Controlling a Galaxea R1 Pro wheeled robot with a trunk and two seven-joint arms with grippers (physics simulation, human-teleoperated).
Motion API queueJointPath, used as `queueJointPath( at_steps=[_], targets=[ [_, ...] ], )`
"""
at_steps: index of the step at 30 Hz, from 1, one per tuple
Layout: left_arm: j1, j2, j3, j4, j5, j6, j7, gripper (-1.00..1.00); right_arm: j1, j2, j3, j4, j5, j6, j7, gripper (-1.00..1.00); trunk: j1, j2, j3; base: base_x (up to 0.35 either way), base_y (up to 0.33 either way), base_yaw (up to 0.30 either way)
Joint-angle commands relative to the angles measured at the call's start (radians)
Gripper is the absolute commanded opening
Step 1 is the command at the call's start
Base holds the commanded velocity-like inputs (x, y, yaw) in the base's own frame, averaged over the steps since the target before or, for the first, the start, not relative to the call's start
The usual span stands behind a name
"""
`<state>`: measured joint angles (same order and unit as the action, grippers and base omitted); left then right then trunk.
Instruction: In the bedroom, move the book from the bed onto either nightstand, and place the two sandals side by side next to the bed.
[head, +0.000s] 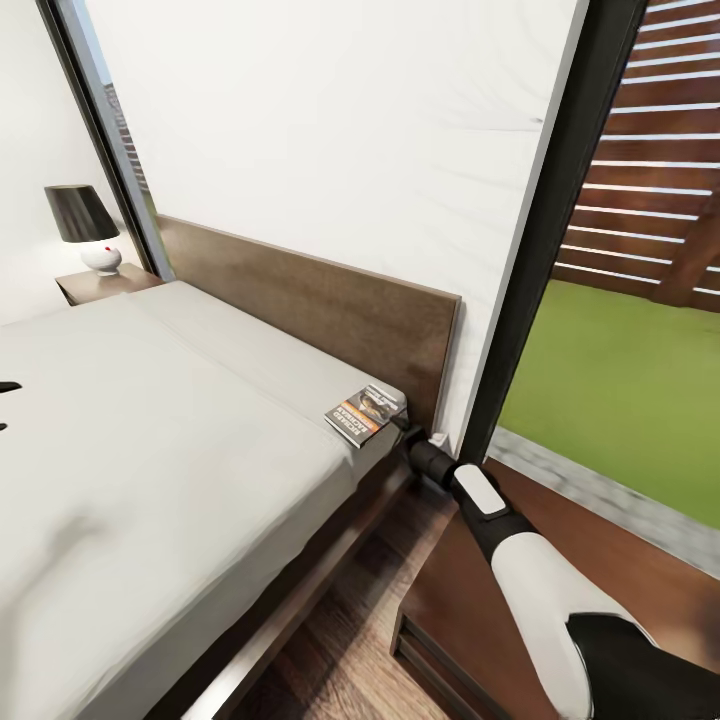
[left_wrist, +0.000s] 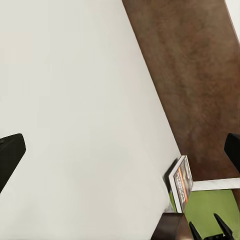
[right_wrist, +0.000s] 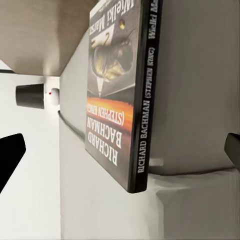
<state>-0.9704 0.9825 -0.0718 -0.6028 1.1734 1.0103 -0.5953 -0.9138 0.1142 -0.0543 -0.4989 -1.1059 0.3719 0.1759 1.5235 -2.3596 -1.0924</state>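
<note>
We see the bed (head: 150, 480) topped with a smooth, matt grey cloth mattress, its headboard (head: 320, 310) of dark brown grained wood. The book (head: 365, 412) has a glossy paper cover. The floor (head: 340, 640) is brown wood planks, and the nightstand (head: 470, 620) looks like smooth reddish-brown wood.

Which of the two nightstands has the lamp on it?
The far nightstand, beyond the bed beside the left window, carries the black-shaded lamp. The near nightstand, under the right arm, carries none.
</note>
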Motion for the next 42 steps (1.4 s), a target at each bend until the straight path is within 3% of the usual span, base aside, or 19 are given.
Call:
queueJointPath(
  at_steps=[1,21,42],
  targets=[
    [-0.002,0.002,-0.006,0.002,-0.003,0.000,-0.009,1.00,-0.004,0.001,-0.006,0.000,-0.003,0.006,-0.006,1.00,0.000,0.000,-0.001,0.000,0.000,0.000],
    [-0.002,0.031,-0.001,-0.003,-0.002,0.000,-0.009,1.00,-0.043,0.002,-0.009,0.060,-0.012,-0.026,-0.024,1.00,0.000,0.000,-0.001,0.000,0.000,0.000],
    [-0.002,0.035,0.000,-0.036,-0.010,-0.003,-0.008,1.00,-0.043,0.002,-0.017,0.062,-0.012,-0.025,-0.023,1.00,0.000,0.000,-0.001,0.000,0.000,0.000]
  ],
)
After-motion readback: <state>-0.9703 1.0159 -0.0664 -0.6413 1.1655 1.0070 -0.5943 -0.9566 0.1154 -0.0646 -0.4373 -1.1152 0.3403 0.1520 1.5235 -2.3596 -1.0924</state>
